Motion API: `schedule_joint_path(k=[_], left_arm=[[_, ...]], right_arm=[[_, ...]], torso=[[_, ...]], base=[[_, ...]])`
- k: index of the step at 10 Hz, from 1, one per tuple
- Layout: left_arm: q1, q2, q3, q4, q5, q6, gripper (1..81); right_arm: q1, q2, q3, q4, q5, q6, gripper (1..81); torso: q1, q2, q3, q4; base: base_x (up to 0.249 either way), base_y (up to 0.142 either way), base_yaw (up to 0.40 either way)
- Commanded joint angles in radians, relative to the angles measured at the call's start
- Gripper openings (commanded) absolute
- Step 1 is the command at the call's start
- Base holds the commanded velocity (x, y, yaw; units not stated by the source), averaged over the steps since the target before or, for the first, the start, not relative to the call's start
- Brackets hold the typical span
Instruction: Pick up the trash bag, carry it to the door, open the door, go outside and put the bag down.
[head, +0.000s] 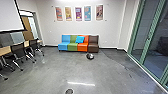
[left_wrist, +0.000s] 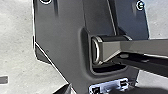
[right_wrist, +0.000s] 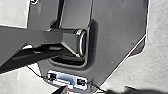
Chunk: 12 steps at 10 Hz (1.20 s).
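On the floor before the couch, in the head view, lies a small black-and-white bundle (head: 90, 56); I cannot tell whether it is the trash bag. Tall glass door panels (head: 147, 37) in green frames stand along the right side, with a dark area behind the glass. Dark parts of my left gripper (left_wrist: 65, 89) show in the left wrist view, and of my right gripper (right_wrist: 61, 90) in the right wrist view. How far either is opened, and whether it holds anything, I cannot tell.
A couch (head: 65, 43) in blue, green, orange and brown stands at the far wall. Tables (head: 5, 50) and wheeled chairs (head: 18, 52) line the left side. A small dark round thing (head: 69, 91) is on the grey floor close ahead.
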<state>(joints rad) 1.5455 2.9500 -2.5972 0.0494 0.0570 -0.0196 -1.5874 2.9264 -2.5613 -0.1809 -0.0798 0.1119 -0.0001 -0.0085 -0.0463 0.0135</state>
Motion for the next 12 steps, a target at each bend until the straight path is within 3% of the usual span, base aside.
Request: schedule_joint_path(k=[1,12], left_arm=[[-0.046,-0.003,0.009,0.006,0.056,0.007,81.1],[-0.041,0.017,0.009,0.001,0.052,0.006,81.1]], right_arm=[[0.042,-0.004,0.004,-0.002,-0.057,-0.001,81.1],[0.040,-0.004,-0.011,-0.009,-0.052,-0.003,81.1]], torso=[[0.000,0.000,0.000,0.000],[0.001,0.000,0.000,0.000]], base=[[0.132,0.000,0.000],[0.154,0.000,0.000]])
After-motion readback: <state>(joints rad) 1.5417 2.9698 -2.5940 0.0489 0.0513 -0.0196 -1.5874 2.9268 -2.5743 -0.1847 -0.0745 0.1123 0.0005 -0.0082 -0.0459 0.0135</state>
